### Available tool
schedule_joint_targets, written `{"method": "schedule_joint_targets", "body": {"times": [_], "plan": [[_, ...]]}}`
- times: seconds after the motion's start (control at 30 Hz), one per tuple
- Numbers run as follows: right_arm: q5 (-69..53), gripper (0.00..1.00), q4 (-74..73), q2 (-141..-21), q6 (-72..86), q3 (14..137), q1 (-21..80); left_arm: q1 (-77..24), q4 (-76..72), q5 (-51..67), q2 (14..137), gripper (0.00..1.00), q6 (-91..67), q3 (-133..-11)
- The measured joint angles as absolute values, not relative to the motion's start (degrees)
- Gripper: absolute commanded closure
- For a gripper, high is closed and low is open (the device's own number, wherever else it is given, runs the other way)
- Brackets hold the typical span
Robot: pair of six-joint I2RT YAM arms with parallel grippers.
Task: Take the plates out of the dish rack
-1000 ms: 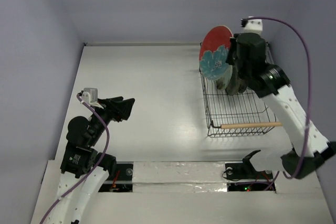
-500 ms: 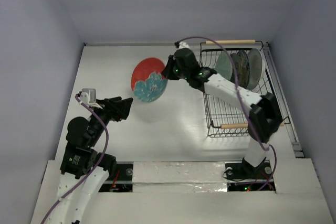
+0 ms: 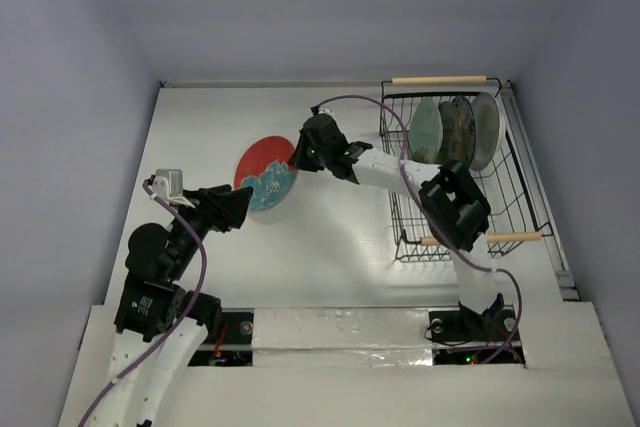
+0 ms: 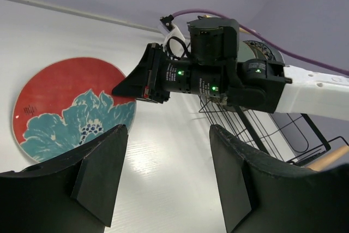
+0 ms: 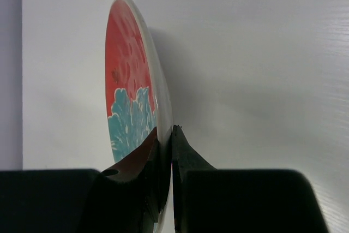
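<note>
My right gripper [image 3: 298, 159] [image 5: 166, 135] is shut on the rim of the red-and-blue plate [image 3: 262, 172] [image 5: 128, 80]. It holds the plate on edge, tilted, over the left middle of the table. In the left wrist view the plate [image 4: 65, 107] shows its red face and blue flower. My left gripper [image 3: 243, 205] [image 4: 168, 129] is open and empty, just in front of the plate's lower edge. The black wire dish rack [image 3: 450, 217] stands at the right. A pale green plate [image 3: 425, 129], a dark patterned plate [image 3: 458, 129] and a white plate [image 3: 487, 127] stand upright in its far end.
The rack has wooden rod handles at its far end [image 3: 440, 79] and near end [image 3: 480, 238]. My right arm [image 3: 400, 172] stretches leftwards across the rack's left side. Grey walls close in the white table [image 3: 330, 247] on three sides.
My right arm has lifted the red-and-blue plate out of the rack and swung it left and down, close to my left gripper. The left arm has stayed still.
</note>
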State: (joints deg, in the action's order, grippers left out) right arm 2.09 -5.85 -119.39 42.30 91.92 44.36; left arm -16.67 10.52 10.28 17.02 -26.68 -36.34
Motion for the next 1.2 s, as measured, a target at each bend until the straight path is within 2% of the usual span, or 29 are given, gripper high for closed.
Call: {"method": "schedule_joint_targets", "body": {"times": [0.1,0.13,0.2,0.23,0.33,0.47,0.53,0.63,0.87,0.9,0.97,1.0,1.03,1.07,1.1,1.2], "plan": [[2.07,0.76,-4.08,-120.55,44.56,91.77,44.23,-16.64,10.52,10.31,17.02,0.42,-26.68,-36.34],[2.07,0.67,-2.96,-120.6,45.25,91.26,44.21,-16.64,10.52,10.31,17.02,0.42,-26.65,-36.34],[2.07,0.58,-0.67,-120.6,46.04,89.84,44.27,-16.67,10.52,10.33,17.02,0.42,-26.68,-36.34],[2.09,0.5,0.32,-120.6,46.46,88.99,44.29,-16.67,10.52,10.33,17.02,0.42,-26.68,-36.34],[2.09,0.38,0.86,-120.6,47.2,86.78,44.27,-16.64,10.52,10.37,17.02,0.42,-26.68,-36.34],[2.11,0.35,0.47,-120.6,47.42,85.36,44.25,-16.67,10.52,10.5,17.02,0.42,-26.68,-36.34],[2.31,0.23,0.45,-120.6,47.46,85.27,44.25,-16.67,10.52,10.61,17.02,0.42,-26.68,-36.34],[3.75,0.1,0.32,-120.6,47.37,85.27,44.29,-16.67,10.52,10.85,17.02,0.42,-26.65,-36.34],[8.69,0.08,-4.51,-118.63,44.62,85.27,44.29,-16.67,10.5,11.05,17.02,0.42,-26.65,-36.34],[9.43,0.09,-5.34,-117.23,43.77,85.27,44.29,-16.64,10.52,11.11,17.02,0.42,-26.65,-36.34],[11.25,0.29,-7.38,-113.4,41.69,85.27,44.29,-16.64,10.52,11.2,17.02,0.42,-26.65,-36.34],[12.21,0.44,-8.1,-111.11,40.62,85.27,44.29,-16.64,10.5,11.22,17.02,0.42,-26.65,-36.34],[13.63,0.82,-8.75,-108.44,39.4,85.25,44.29,-16.64,10.52,11.31,17.02,0.42,-26.65,-36.34],[15.35,0.94,-9.13,-105.56,38.11,84.84,44.29,-16.67,10.5,11.33,17.02,0.42,-26.65,-36.34],[16.99,0.99,-9.56,-102.72,37.23,84.33,44.25,-16.67,10.52,11.35,17.02,0.42,-26.65,-36.34],[22.74,1.0,-11.22,-91.88,33.15,82.28,42.96,-16.67,10.52,11.38,17.02,0.42,-26.65,-36.34]]}}
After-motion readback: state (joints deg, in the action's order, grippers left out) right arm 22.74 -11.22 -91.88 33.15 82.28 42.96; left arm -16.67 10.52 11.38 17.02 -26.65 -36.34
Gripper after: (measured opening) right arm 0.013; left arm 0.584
